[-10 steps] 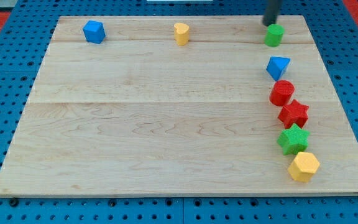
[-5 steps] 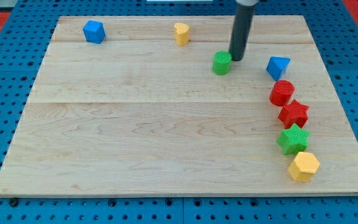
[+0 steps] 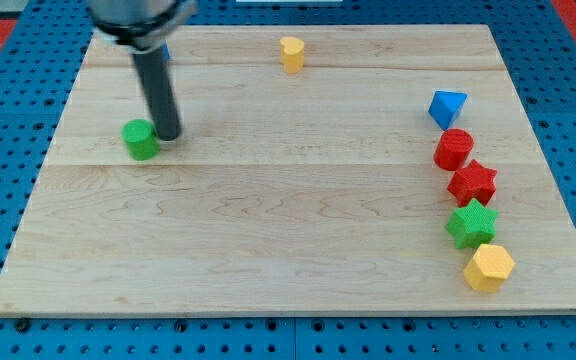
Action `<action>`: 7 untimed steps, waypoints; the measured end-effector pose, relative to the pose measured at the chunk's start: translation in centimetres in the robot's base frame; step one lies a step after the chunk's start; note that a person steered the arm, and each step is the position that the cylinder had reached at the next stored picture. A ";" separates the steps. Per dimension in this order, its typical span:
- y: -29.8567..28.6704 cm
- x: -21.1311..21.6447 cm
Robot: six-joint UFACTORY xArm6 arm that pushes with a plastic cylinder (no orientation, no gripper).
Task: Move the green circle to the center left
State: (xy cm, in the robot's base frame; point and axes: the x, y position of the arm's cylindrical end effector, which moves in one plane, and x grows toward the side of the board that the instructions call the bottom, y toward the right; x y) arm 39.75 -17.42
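Where the board's [image 3: 268,250] left half meets its middle height, the green circle [image 3: 140,139] sits with my tip [image 3: 169,135] touching its right side; there are no fingers, only the rod. At the view's right, blue [image 3: 447,106], red circle [image 3: 454,149], red star [image 3: 472,183], green star [image 3: 471,224] and yellow [image 3: 489,267] blocks line the edge.

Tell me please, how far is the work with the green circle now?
Mostly done: the green circle lies at the board's left side, about mid-height. In hand: my tip sits against its right edge. Left: perhaps a small nudge further left, then backing away.
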 end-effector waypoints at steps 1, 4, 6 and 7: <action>-4.2 0.3; -0.8 0.3; 17.6 5.0; 21.0 13.6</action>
